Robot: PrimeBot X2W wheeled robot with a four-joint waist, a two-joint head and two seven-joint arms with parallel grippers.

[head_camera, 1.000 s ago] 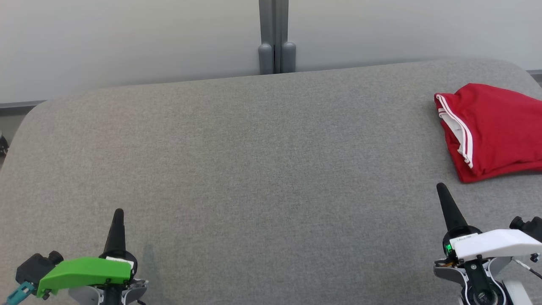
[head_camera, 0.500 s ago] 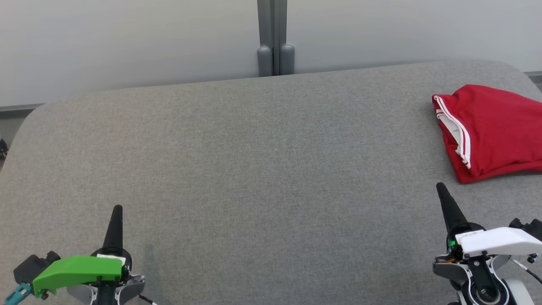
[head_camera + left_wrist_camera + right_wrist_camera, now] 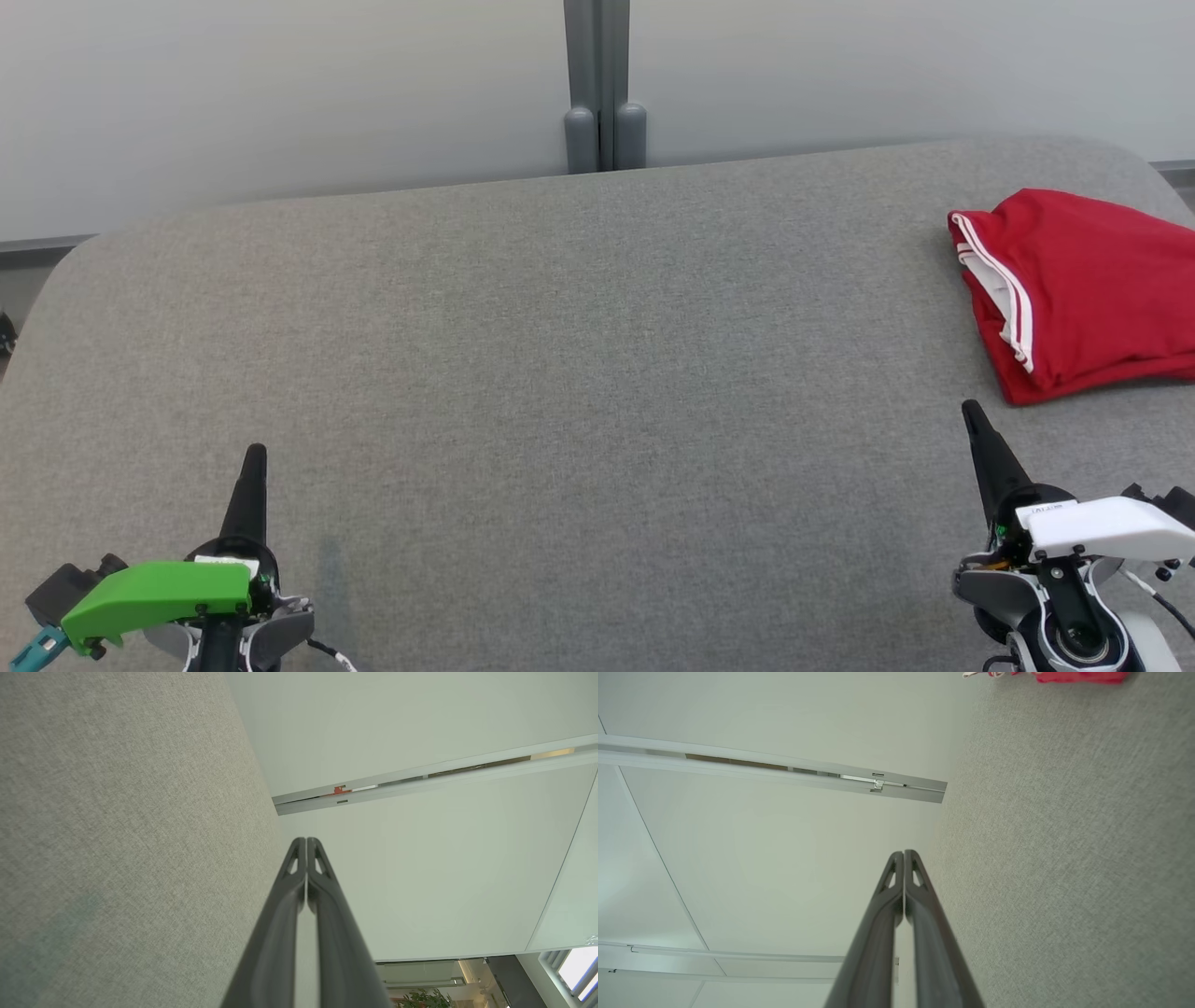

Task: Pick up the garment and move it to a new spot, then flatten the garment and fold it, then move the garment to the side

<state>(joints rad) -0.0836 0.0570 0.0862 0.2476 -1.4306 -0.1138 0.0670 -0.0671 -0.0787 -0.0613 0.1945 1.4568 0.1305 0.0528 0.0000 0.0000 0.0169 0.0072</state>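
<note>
A red garment (image 3: 1092,294) with white stripes lies folded at the right edge of the grey padded table (image 3: 560,355); a sliver of the garment (image 3: 1069,675) also shows at the top of the right wrist view. My left gripper (image 3: 254,455) hovers over the table's front left, shut and empty, its fingers pressed together (image 3: 306,841). Over the front right my right gripper (image 3: 971,408) is shut and empty too, just in front of the garment's near corner, its two fingers closed tip to tip (image 3: 903,853).
Pale wall panels stand behind the table, with a grey post (image 3: 597,89) at the middle of the far edge. The table's far corners are rounded. Wide bare grey fabric stretches between the two grippers.
Both grippers have stayed at about the same spot in the head view but the background has shifted a little, so the camera moved. The garment lies as before. Both grippers stayed shut.
</note>
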